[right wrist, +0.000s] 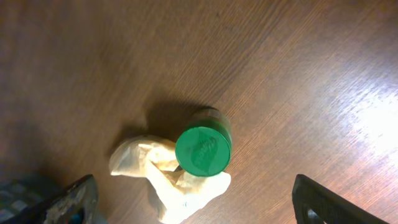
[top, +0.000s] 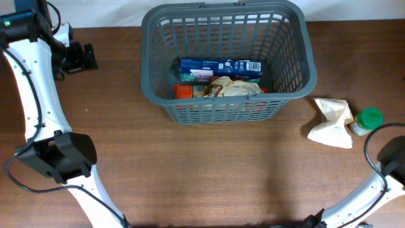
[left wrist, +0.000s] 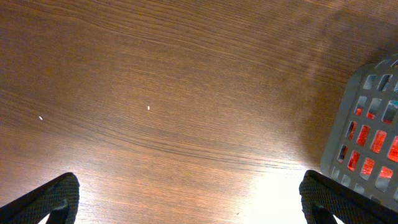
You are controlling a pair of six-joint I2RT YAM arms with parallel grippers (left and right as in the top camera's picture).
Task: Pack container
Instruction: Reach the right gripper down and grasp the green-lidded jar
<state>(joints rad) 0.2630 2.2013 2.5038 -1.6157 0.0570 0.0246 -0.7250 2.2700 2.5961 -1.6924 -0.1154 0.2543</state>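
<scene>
The dark grey slotted basket (top: 292, 50) stands at the back middle of the table. Inside lie a blue box (top: 218, 66), a red packet (top: 183, 91) and a crumpled tan bag (top: 239, 87). The basket's corner shows in the left wrist view (left wrist: 360, 118). A crumpled cream bag (top: 331, 122) and a green-lidded jar (top: 367, 120) sit on the table to its right. My left gripper (left wrist: 196, 208) is open and empty over bare wood left of the basket (top: 81, 57). My right gripper (right wrist: 199, 208) is open and empty above the jar (right wrist: 203, 149) and the cream bag (right wrist: 140, 162).
The brown wooden table (top: 209, 171) fills the front. The left arm's white links (top: 38, 107) run down the left side. The right arm's links (top: 389, 164) curve at the front right corner.
</scene>
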